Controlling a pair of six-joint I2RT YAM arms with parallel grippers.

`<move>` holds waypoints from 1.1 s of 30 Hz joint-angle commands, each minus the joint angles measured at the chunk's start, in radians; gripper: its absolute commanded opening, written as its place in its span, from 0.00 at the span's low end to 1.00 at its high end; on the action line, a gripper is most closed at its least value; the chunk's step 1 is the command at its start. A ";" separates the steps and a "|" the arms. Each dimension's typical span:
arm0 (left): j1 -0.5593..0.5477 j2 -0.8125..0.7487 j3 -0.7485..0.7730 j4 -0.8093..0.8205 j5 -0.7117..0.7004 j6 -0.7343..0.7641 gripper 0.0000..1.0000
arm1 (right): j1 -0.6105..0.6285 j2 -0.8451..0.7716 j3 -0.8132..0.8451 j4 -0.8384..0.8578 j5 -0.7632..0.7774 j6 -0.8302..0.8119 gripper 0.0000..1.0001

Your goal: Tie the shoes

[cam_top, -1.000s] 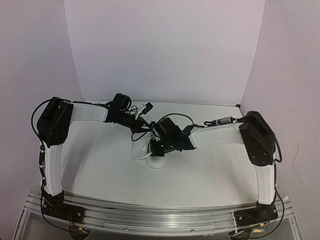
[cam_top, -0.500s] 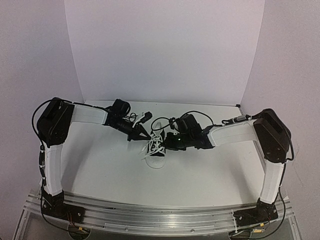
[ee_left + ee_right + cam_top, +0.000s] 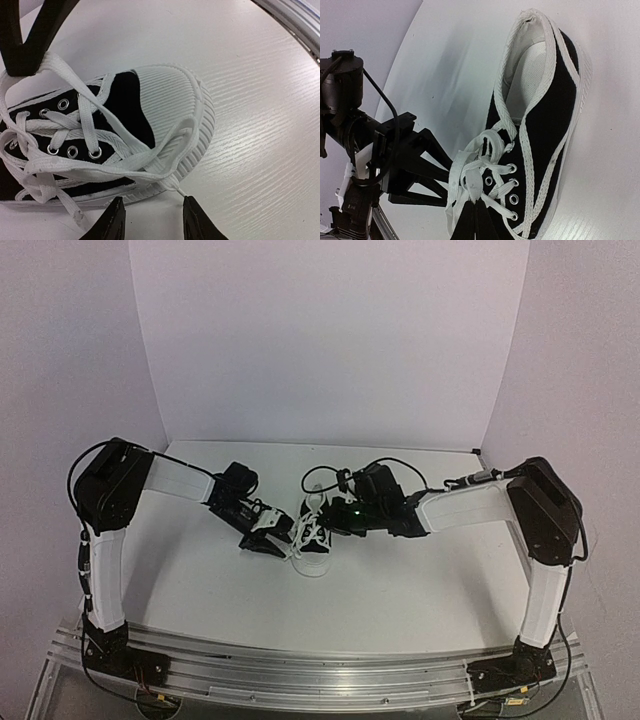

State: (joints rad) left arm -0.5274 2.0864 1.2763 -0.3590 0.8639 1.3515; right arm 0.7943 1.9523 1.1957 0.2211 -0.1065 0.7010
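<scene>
Shoe (image 3: 312, 540) is found upright on the table (image 3: 420, 580), between the two grippers, with its toe cap (image 3: 170, 100) turned toward the arm bases. Laces (image 3: 95, 150) are seen crossed loosely over the eyelets. No finished bow is observed.

Left gripper (image 3: 153, 202) is placed low at the shoe's toe side. Its jaws are partly spread and nothing is clamped. A lace end (image 3: 172, 186) is seen trailing off the sole into the gap between them.

Right gripper (image 3: 473, 207) is set at the opposite side of the shoe, over the eyelets. Its jaws are closed, and a lace strand appears to be pinched at their tips.

The step in hand is judged to be a fresh grasp of the loose lace end by the left gripper. The following is recommended:
- The jaws should be brought around the lace alone, clear of the sole rim.
- The pinch should be taken a little way up from the tip, so slippage is avoided.
- The right-hand strand should be kept taut throughout.
- Any pull should be balanced on both sides, since the shoe is light, unrestrained and likely to slide or tip.
</scene>
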 commanded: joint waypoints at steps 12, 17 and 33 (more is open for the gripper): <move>0.117 -0.090 0.045 -0.141 -0.045 0.142 0.59 | -0.006 0.009 0.012 0.021 -0.034 -0.014 0.00; 0.085 0.061 0.359 -0.145 0.059 -0.340 0.44 | -0.007 0.011 0.008 0.023 -0.036 -0.020 0.00; -0.013 0.168 0.424 0.020 -0.027 -0.641 0.39 | -0.007 0.023 0.020 0.024 -0.045 -0.019 0.00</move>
State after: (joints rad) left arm -0.5481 2.2286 1.6518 -0.3559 0.8552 0.7469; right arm 0.7902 1.9566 1.1957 0.2237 -0.1335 0.6924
